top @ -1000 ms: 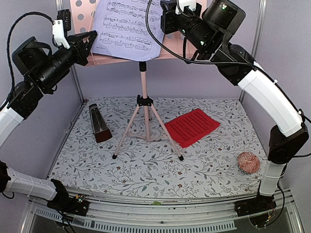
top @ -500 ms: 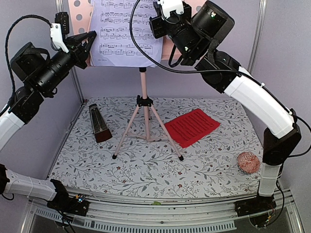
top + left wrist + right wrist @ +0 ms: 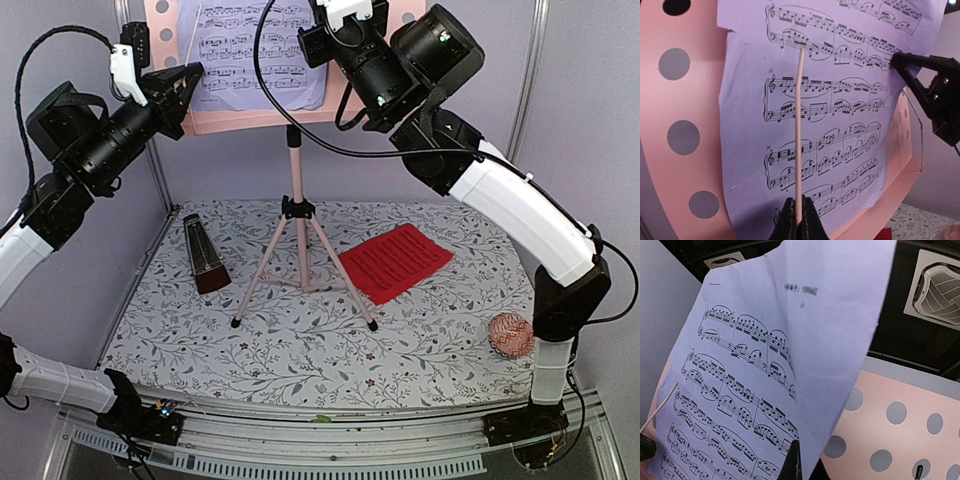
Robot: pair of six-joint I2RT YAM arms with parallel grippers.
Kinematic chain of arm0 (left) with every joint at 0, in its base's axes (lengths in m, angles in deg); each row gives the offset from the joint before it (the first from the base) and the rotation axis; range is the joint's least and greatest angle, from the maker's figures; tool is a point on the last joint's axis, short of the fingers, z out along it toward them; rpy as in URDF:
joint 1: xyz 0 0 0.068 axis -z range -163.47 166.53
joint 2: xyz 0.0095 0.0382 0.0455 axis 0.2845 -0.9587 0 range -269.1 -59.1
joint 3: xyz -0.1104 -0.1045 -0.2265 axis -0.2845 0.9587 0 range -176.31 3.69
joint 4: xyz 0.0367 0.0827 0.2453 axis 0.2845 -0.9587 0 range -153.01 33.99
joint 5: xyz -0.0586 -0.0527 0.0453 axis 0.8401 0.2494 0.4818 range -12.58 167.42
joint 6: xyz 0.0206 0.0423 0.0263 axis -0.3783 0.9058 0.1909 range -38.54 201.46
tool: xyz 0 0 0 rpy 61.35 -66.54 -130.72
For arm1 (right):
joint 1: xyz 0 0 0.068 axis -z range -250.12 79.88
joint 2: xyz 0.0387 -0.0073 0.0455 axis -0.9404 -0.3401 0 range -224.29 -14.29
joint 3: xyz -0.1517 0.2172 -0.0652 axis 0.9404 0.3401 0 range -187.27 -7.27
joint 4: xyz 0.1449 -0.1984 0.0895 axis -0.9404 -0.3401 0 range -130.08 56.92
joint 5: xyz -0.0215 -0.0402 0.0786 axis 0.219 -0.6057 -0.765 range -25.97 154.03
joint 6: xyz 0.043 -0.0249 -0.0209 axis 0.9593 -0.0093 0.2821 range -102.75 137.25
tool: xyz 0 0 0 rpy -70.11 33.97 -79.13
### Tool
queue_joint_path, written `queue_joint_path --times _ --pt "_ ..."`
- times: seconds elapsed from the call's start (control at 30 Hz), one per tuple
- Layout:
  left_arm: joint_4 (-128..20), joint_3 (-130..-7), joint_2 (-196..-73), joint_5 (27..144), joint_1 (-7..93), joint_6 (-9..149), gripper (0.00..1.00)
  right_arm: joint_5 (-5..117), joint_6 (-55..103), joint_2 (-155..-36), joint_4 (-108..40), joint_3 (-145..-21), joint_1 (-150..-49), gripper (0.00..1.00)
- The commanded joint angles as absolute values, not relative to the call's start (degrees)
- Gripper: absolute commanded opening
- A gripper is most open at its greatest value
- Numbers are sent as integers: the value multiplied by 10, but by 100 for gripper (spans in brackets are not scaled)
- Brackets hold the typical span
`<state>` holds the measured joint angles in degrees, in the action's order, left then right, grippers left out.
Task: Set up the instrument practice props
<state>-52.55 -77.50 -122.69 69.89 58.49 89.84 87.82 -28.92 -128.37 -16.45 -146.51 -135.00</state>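
The pink music stand (image 3: pixel 295 180) stands on its tripod mid-table, its perforated desk (image 3: pixel 165 25) up at the top. A lilac sheet (image 3: pixel 250 60) of printed music lies against the desk (image 3: pixel 685 100). My left gripper (image 3: pixel 798 215) is shut on the stand's thin pink retainer rod (image 3: pixel 800 125), which crosses the lilac sheet (image 3: pixel 840 150). My right gripper (image 3: pixel 795 455) is shut on the right edge of that sheet (image 3: pixel 765 365), whose top corner curls forward. The red sheet (image 3: pixel 395 262) lies flat on the table, right of the tripod. The dark brown metronome (image 3: pixel 205 255) stands to its left.
A small pink knitted ball (image 3: pixel 510 335) sits near the right arm's base. The tripod legs spread across the middle of the floral table cover (image 3: pixel 300 360). Grey walls close in the left and right sides. Both arms reach high, at desk level.
The right gripper has moved left and up with the lilac sheet, whose bottom edge now sits on the desk's ledge instead of hanging below it. The left gripper has barely shifted.
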Motion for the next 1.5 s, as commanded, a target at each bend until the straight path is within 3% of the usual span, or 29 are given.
queue_joint_path --times 0.0,1.47 --pt "-551 -786 -1234 718 593 909 0 823 -309 -1304 -144 -1478 -1355 0" --pt "-557 -797 -1250 711 593 891 0 786 -251 -1347 -112 -1516 -1355 0"
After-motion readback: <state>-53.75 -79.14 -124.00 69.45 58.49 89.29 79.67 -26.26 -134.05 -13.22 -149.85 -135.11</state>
